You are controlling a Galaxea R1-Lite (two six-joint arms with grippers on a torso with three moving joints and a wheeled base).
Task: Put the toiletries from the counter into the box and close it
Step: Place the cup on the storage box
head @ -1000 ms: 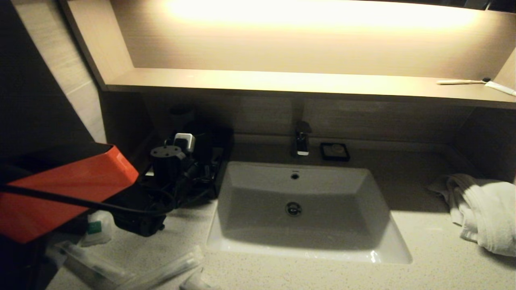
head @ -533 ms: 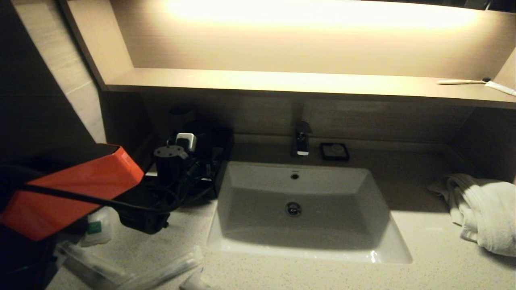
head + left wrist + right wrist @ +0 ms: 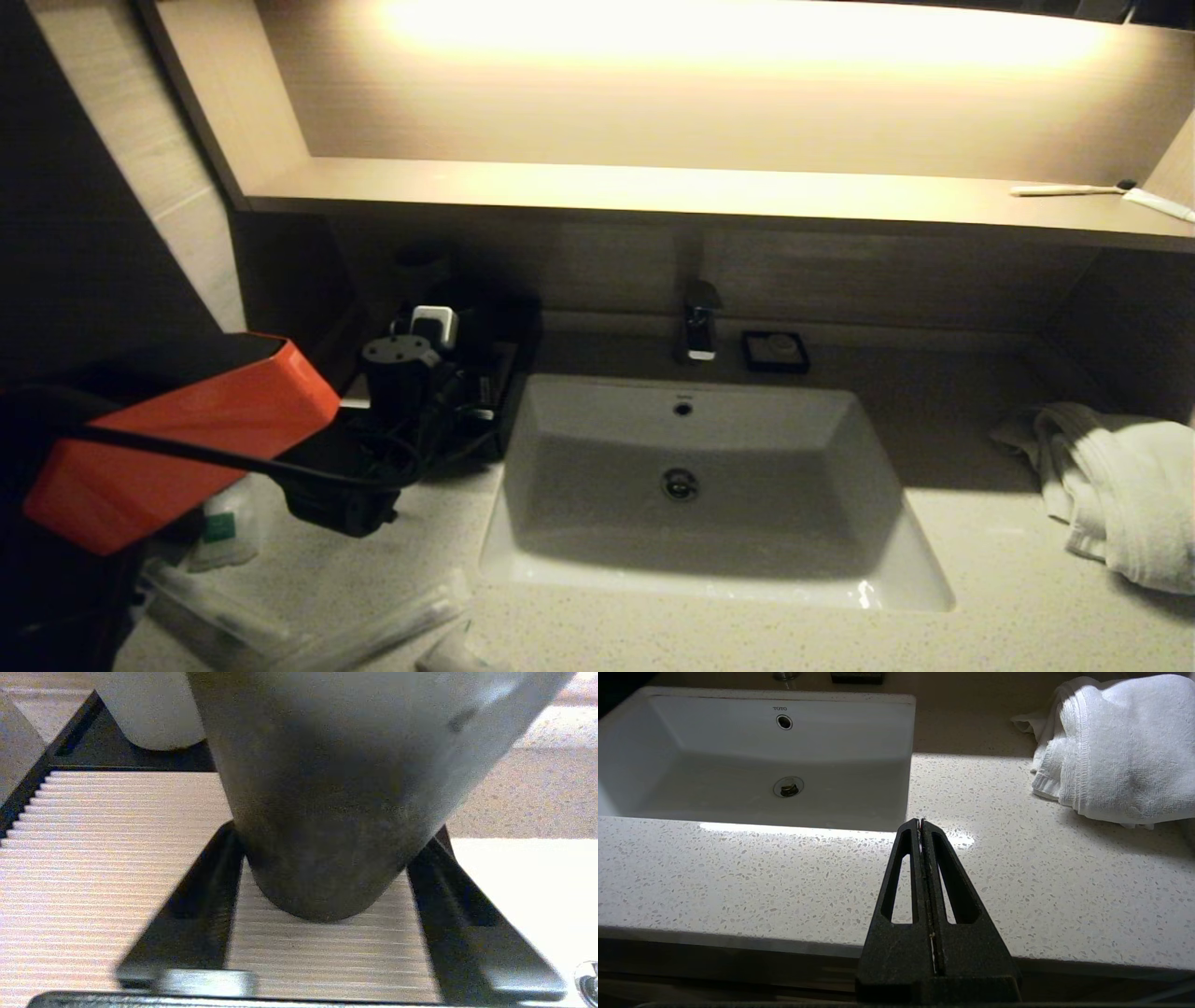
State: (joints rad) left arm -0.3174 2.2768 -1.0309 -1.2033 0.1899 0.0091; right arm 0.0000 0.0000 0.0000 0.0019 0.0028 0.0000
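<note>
The black box shows its ribbed beige top panel [image 3: 93, 858] in the left wrist view; it stands in the dark back-left corner [image 3: 509, 383] of the counter [image 3: 980, 597]. My left gripper [image 3: 332, 828] reaches over it, and both fingers [image 3: 196, 905] are closing in on the sides of a dark round cup [image 3: 327, 788] standing on that panel. The toiletries lie at the front left: a white sachet with a green label [image 3: 224, 527], clear-wrapped sticks [image 3: 373, 635] and a small white tube [image 3: 448, 658]. My right gripper [image 3: 920, 822] is shut and empty, held over the counter's front edge.
A second pale cup [image 3: 145, 709] stands behind the dark one. The white basin [image 3: 709, 588] fills the middle, with a faucet [image 3: 698, 327] and a black soap dish [image 3: 775, 350] behind it. A white towel [image 3: 1120, 485] lies at the right. A toothbrush [image 3: 1064, 189] lies on the lit shelf.
My left arm has edged to the right and a little further toward the back wall over the box. Nothing else on the counter has moved.
</note>
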